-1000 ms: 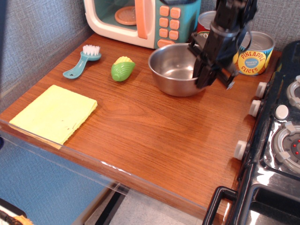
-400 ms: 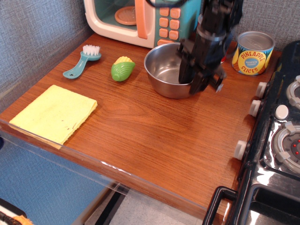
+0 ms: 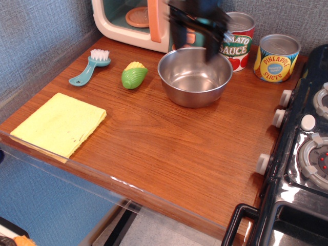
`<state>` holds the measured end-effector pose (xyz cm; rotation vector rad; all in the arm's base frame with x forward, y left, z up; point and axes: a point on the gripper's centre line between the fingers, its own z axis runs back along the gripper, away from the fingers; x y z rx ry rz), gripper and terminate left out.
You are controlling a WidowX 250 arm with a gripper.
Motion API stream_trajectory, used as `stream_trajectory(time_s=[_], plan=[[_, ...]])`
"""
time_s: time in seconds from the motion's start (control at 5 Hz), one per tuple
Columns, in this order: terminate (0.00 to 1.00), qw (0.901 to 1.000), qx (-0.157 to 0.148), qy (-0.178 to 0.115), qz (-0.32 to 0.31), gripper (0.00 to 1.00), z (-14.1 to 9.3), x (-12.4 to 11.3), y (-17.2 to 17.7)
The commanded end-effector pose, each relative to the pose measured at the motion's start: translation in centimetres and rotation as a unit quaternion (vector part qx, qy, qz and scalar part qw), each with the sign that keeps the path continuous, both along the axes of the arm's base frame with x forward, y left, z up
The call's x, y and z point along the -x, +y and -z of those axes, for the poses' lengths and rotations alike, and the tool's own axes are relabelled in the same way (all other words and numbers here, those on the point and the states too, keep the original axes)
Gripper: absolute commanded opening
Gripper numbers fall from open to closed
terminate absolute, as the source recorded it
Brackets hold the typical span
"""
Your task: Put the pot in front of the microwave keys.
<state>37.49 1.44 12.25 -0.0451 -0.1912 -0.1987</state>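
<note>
The shiny steel pot [image 3: 195, 77] stands upright on the wooden counter, just in front of the toy microwave's [image 3: 130, 20] right end. The orange keys are mostly hidden behind my gripper [image 3: 195, 40]. The gripper is blurred by motion. It hovers above the pot's far rim, clear of the pot, with its dark fingers [image 3: 177, 32] spread apart and nothing between them.
A tomato sauce can [image 3: 238, 42] and a pineapple can [image 3: 277, 57] stand right of the pot. A green toy corn [image 3: 134, 75] and a teal brush [image 3: 90, 66] lie to its left. A yellow cloth [image 3: 60, 123] lies front left. A black stove [image 3: 307, 154] borders the right.
The gripper, earlier down on the pot's right rim, slid the pot a little left, then let go and rose back and left. The pot now stands free.
</note>
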Motion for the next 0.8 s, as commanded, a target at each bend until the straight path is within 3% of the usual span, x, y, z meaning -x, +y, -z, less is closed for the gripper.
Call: stream_trajectory(time_s=[0.0,0.4,0.6], plan=[[0.00,0.9988,-0.025,0.029,-0.029,1.00,1.5,5.1,5.3],[0.00,0.9981,-0.054,0.030,0.005,1.00,2.9,7.4,7.5],[0.00,0.9971,-0.074,0.010,-0.014,1.00,2.8,8.0,7.5]])
